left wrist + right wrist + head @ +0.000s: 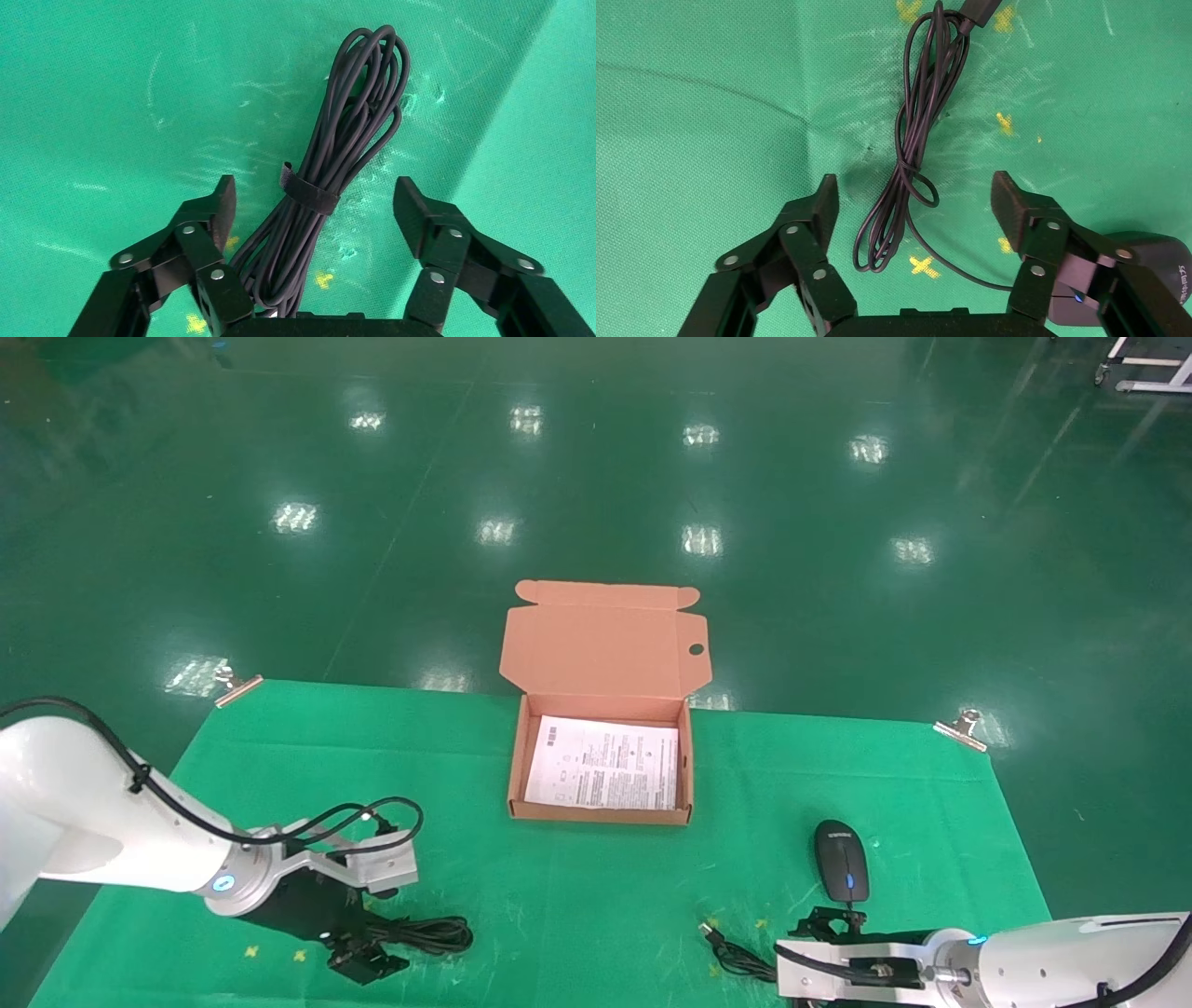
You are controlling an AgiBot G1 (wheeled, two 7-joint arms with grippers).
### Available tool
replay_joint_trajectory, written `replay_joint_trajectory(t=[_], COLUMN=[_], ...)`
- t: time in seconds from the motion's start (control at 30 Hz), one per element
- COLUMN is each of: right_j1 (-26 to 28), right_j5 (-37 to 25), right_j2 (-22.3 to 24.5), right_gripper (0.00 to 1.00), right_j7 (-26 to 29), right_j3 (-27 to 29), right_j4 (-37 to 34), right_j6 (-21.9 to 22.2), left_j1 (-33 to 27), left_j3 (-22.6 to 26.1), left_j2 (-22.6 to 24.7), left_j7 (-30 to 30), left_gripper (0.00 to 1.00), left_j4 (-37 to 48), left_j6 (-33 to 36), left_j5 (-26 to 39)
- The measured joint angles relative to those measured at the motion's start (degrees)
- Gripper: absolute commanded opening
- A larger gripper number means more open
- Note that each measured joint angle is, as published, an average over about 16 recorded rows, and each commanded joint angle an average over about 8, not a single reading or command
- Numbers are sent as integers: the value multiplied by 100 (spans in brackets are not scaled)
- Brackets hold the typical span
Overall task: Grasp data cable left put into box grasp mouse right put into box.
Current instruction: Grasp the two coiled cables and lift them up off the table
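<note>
The data cable (430, 933), a black bundle of loops tied with a strap, lies on the green mat at the front left; the left wrist view shows it (344, 140) lying between the open fingers. My left gripper (371, 954) is open low over the bundle's near end (316, 200), not gripping it. The black mouse (841, 873), blue wheel lit, lies at the front right, with its cord (736, 954) beside it. My right gripper (829, 926) is open just in front of the mouse, above the cord (916, 112); the mouse (1158, 270) sits beside one finger. The open box (601, 814) holds a white leaflet.
The green mat (596, 915) covers the table, held by metal clips at the far corners (237, 686) (964, 728). The box lid (605, 640) stands open toward the back. Yellow cross marks dot the mat near both grippers.
</note>
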Motion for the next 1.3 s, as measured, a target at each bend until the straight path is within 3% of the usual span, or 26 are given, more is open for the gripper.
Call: replay_joint_trajectory(t=[0.9,1.3], right_j1=[29,358], right_j5=[3,-57], right_j2=[44,744], right_gripper=[0,0], right_j7=[35,719], right_j3=[17,446], right_j4=[52,793], right_j6=[-24,95], left_j1=[6,-261], left_j3=[3,-199], left_j2=[-27,-542], left_j7=[-23,59], left_gripper=[0,0], left_j4=[-55,-716], left_j6=[15,-64], left_j5=[3,-182])
